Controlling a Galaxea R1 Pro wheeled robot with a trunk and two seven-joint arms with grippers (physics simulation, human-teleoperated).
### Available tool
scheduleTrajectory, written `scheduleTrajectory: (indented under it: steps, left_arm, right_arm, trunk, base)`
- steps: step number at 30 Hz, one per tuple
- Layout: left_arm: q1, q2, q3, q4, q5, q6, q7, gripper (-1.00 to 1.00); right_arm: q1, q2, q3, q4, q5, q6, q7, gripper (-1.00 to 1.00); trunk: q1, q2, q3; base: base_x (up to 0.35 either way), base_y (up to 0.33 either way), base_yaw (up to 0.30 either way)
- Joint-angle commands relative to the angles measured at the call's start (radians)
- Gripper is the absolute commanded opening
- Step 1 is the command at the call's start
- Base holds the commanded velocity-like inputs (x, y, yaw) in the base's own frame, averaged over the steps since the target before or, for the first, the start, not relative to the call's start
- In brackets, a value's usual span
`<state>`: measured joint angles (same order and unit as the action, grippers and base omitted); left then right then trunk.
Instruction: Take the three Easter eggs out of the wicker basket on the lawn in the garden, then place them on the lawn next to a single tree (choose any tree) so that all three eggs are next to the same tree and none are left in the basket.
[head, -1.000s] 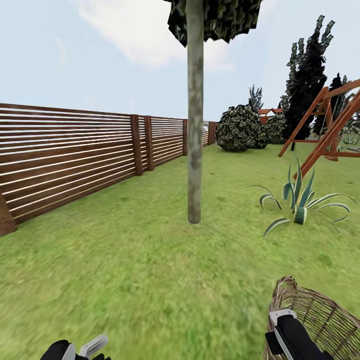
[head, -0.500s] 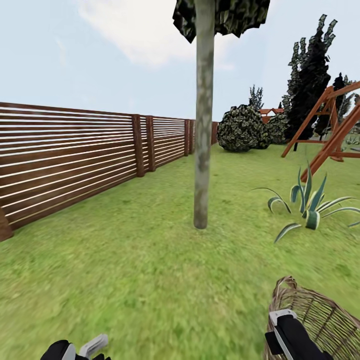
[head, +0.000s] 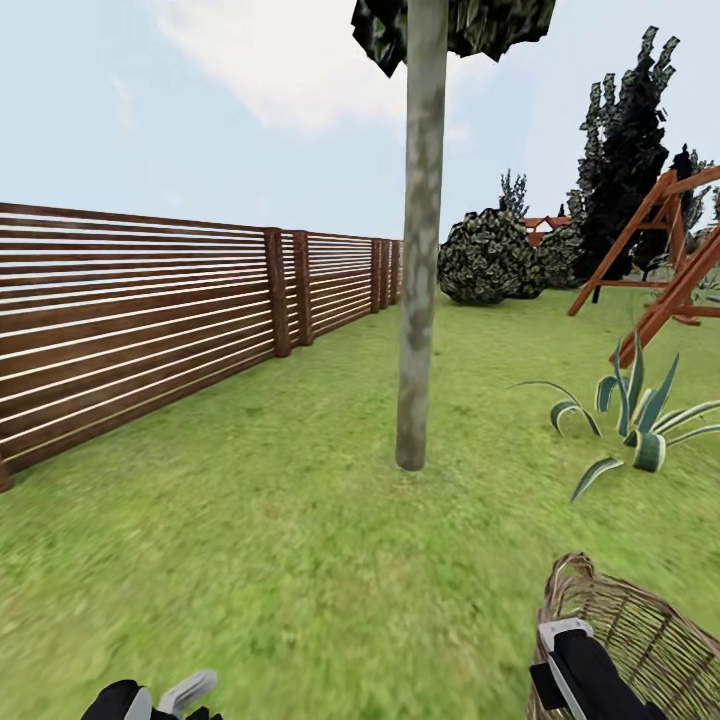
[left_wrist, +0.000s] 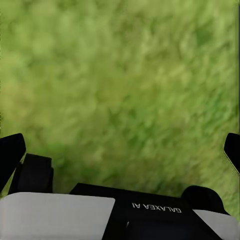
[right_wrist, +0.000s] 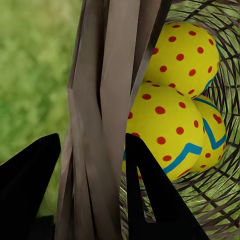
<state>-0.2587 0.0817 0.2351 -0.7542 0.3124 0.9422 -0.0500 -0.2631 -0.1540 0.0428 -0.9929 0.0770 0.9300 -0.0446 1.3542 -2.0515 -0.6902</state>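
The wicker basket (head: 645, 625) shows at the bottom right of the head view, with my right gripper (head: 572, 665) at its near rim. In the right wrist view the right gripper (right_wrist: 93, 140) is shut on the basket's braided rim (right_wrist: 107, 90), one dark finger on each side. Three Easter eggs lie inside: one (right_wrist: 186, 55), a second (right_wrist: 162, 132) and a third (right_wrist: 214, 135). The tree (head: 418, 300) stands straight ahead on the lawn (head: 250, 520). My left gripper (head: 165, 700) hangs low at the bottom left; it (left_wrist: 122, 142) is open over bare grass.
A brown slat fence (head: 130, 320) runs along the left. A spiky striped plant (head: 635, 420) and a wooden swing frame (head: 670, 270) stand to the right. A round dark bush (head: 485, 258) and a dark columnar tree (head: 620, 170) are farther back.
The whole view has shifted: the camera has moved forward, so the tree trunk looks nearer and further right. Both grippers and the basket keep their places in the picture.
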Motion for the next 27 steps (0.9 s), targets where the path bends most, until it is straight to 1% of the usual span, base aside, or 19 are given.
scheduleTrajectory:
  steps: [1,7,10,15,23,27]
  left_arm:
    - [-0.001,0.0,0.003,-0.001,-0.004,0.005,-0.005,1.0]
    - [-0.001,0.0,0.002,-0.001,-0.004,0.004,-0.005,1.0]
    - [-0.001,-0.006,0.001,-0.001,-0.004,0.004,-0.005,1.0]
    - [-0.001,-0.007,0.001,0.0,-0.004,0.002,-0.005,1.0]
    - [-0.001,-0.008,0.001,0.001,-0.004,0.003,-0.005,1.0]
    - [-0.001,-0.007,0.001,0.001,-0.004,0.002,-0.005,1.0]
  right_arm:
    - [-0.001,-0.002,0.003,-0.001,0.02,0.006,0.0,-1.0]
    - [-0.001,-0.001,0.003,-0.002,0.02,0.006,0.0,-1.0]
    - [-0.001,-0.001,0.003,-0.002,0.02,0.006,0.0,-1.0]
    - [-0.001,-0.001,0.003,-0.001,0.02,0.006,0.0,-1.0]
    - [-0.001,-0.001,0.003,-0.001,0.02,0.006,0.0,-1.0]
    - [-0.001,-0.001,0.003,-0.001,0.02,0.006,0.0,-1.0]
  trunk:
    - [0.0,0.0,-0.001]
    - [0.0,0.0,-0.001]
    - [0.0,0.0,-0.001]
    - [0.0,0.0,-0.001]
    - [0.0,0.0,-0.001]
    - [0.0,0.0,-0.001]
  base:
    - [0.334,0.094,0.0]
    - [0.34,0.032,0.0]
    - [0.342,0.0,0.0]
    - [0.341,0.006,0.0]
    - [0.27,0.238,-0.262]
    - [0.294,0.2,-0.029]
